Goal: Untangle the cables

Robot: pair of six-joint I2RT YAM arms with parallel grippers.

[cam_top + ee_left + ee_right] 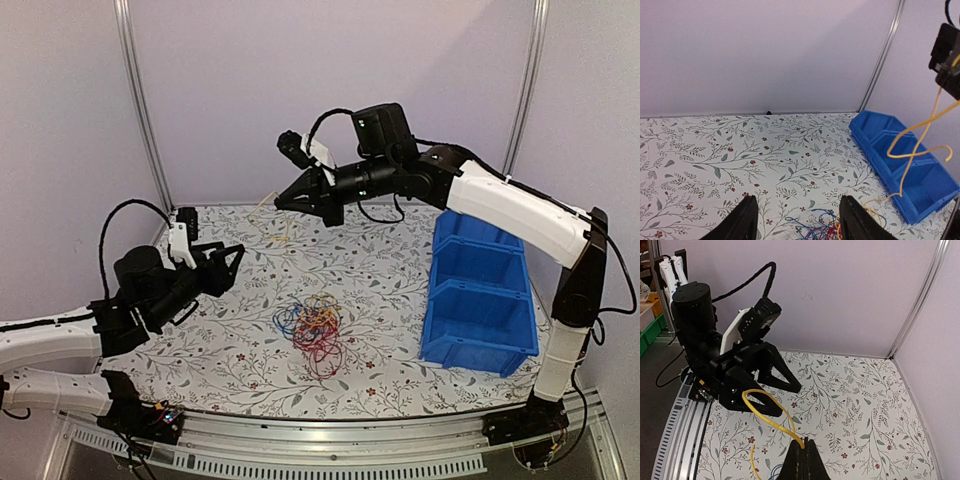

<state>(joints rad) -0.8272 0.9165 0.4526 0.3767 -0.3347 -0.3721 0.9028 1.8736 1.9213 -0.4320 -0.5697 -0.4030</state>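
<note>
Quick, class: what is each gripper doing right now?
Left gripper: open, holding nothing.
Right gripper: closed on a yellow wire.

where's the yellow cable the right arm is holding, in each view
Top external: the yellow cable is faint, hanging below the right gripper over the table's far side, left of centre.
Left wrist: yellow cable at the right edge, curling down in front of the blue bins.
Right wrist: yellow cable low centre, looping left from the shut fingers.
Shared landmark: the open left gripper, seen in all three.
</note>
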